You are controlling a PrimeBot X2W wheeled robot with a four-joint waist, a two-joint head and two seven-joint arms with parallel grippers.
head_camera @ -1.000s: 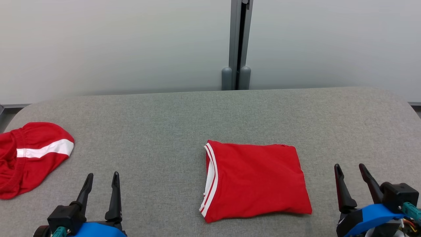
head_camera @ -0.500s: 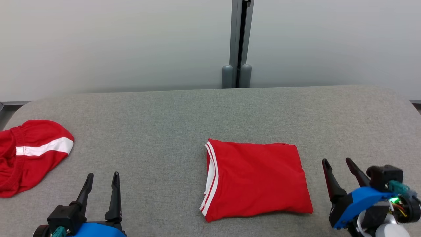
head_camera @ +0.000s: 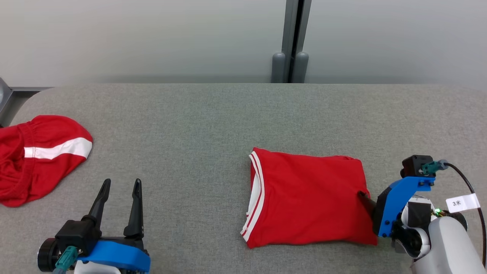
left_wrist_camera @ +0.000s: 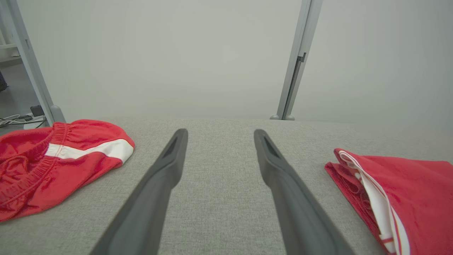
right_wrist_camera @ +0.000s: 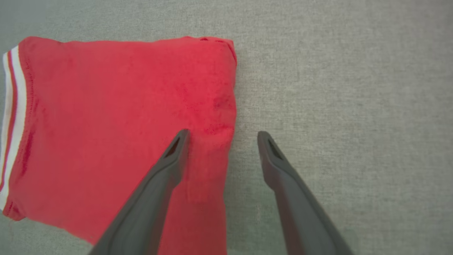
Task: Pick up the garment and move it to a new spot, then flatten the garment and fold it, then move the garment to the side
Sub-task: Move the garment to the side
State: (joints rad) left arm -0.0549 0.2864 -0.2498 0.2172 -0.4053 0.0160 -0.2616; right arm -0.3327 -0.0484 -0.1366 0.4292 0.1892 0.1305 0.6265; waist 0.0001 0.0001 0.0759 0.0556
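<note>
Red folded garment (head_camera: 308, 198) on grey table (head_camera: 190, 114), right gripper (right_wrist_camera: 223, 134) spread astride its edge, left gripper (head_camera: 122, 182) parted

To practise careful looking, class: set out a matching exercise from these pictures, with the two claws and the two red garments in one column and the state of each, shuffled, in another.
1. left claw
2. right claw
3. red shirt
4. striped garment

a. crumpled
b. open, astride the shirt's edge
c. folded into a neat rectangle
d. open, nothing between its fingers

Pairs: 1-d, 2-b, 3-c, 4-a
</note>
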